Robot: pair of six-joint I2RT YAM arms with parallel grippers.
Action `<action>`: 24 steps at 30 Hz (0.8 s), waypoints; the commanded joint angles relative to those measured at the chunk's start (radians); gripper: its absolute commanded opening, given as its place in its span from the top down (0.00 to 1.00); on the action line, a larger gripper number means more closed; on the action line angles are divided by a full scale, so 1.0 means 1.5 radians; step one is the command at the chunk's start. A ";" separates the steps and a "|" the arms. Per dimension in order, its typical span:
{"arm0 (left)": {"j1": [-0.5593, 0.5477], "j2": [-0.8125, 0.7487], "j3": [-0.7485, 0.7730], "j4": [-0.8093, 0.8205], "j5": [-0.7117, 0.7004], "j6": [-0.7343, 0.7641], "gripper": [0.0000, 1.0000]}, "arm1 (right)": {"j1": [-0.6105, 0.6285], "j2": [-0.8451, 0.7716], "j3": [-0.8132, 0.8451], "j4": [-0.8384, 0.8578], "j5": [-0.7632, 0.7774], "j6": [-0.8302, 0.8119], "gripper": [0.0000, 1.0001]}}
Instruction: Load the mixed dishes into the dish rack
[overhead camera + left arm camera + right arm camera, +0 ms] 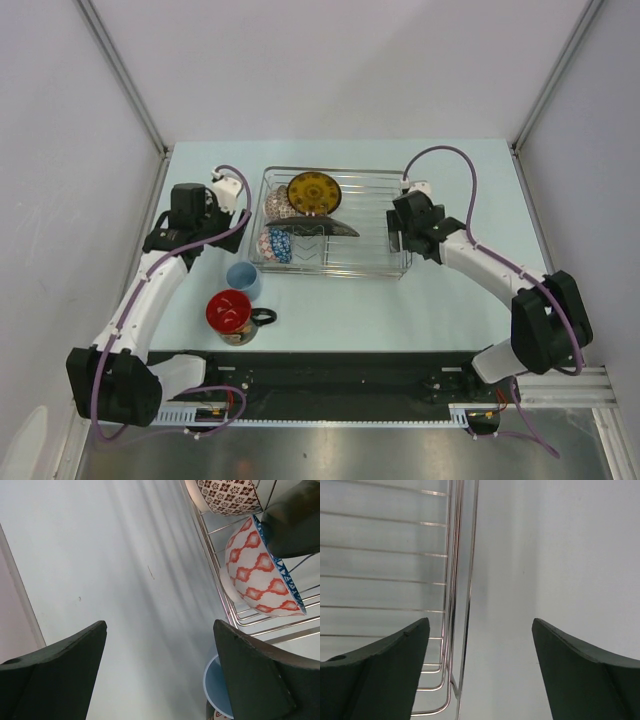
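Observation:
The dish rack [370,255] stands mid-table. It holds the reddish-white patterned bowl [277,203], the blue-patterned bowl [277,244] on edge, the yellow plate with the dark brown pattern, and a separate dark dish. The light-blue cup [242,277] and the red-inside mug [230,312] stand on the table in front of the rack's left corner. My left gripper [212,212] is open and empty, left of the rack. In the left wrist view the gripper [160,625] frames bare table, with both bowls [255,575] [227,495] and the cup [214,685] to its right. My right gripper [400,235] [480,622] is open and empty over the rack's right rim [469,580].
Grey walls close in the table on the left, back and right. The mug's black handle [265,317] points right. The right half of the rack floor [365,215] holds no dishes. A black rail [330,375] runs along the near edge by the arm bases.

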 commanded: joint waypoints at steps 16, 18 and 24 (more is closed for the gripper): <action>0.020 -0.137 -0.120 -0.091 0.037 0.074 0.07 | 0.264 -0.132 0.018 0.122 -0.168 0.171 0.00; 0.020 -0.146 -0.123 -0.095 0.038 0.066 0.07 | 0.334 -0.086 0.055 0.116 -0.083 0.186 0.00; 0.022 -0.171 -0.126 -0.096 0.043 0.054 0.07 | 0.429 0.115 0.242 0.101 -0.034 0.199 0.00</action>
